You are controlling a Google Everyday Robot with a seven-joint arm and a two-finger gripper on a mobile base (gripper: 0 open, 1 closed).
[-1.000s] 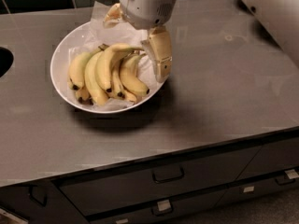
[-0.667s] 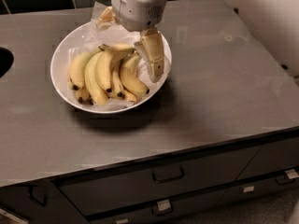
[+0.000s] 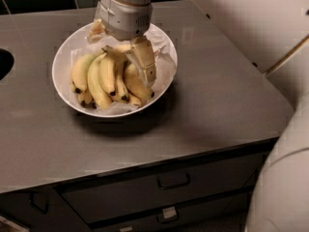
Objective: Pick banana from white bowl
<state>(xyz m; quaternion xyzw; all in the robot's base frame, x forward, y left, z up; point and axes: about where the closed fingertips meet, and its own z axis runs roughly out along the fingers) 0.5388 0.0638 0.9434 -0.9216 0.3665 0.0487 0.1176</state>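
The banana (image 3: 104, 79), a bunch of several curved yellow ones with dark tips, lies in the white bowl (image 3: 65, 57), which is lined with crinkled white paper and stands on the grey counter. My gripper (image 3: 120, 46) hangs from above over the back of the bunch, at its stem end. It is open: one beige finger (image 3: 145, 62) reaches down on the right side of the bunch, over the rightmost bananas, and the other finger (image 3: 95, 30) is at the back left. The stem is visible between the fingers.
The grey counter (image 3: 217, 95) extends right and forward of the bowl. A dark round opening (image 3: 4, 64) cuts the counter at the left edge. Drawers with handles (image 3: 173, 181) sit below the front edge. My white arm (image 3: 280, 178) fills the right side.
My gripper has moved left and lower over the bunch, so its right finger now lies over the bananas instead of beside the bowl's right rim. The bananas and bowl have not moved.
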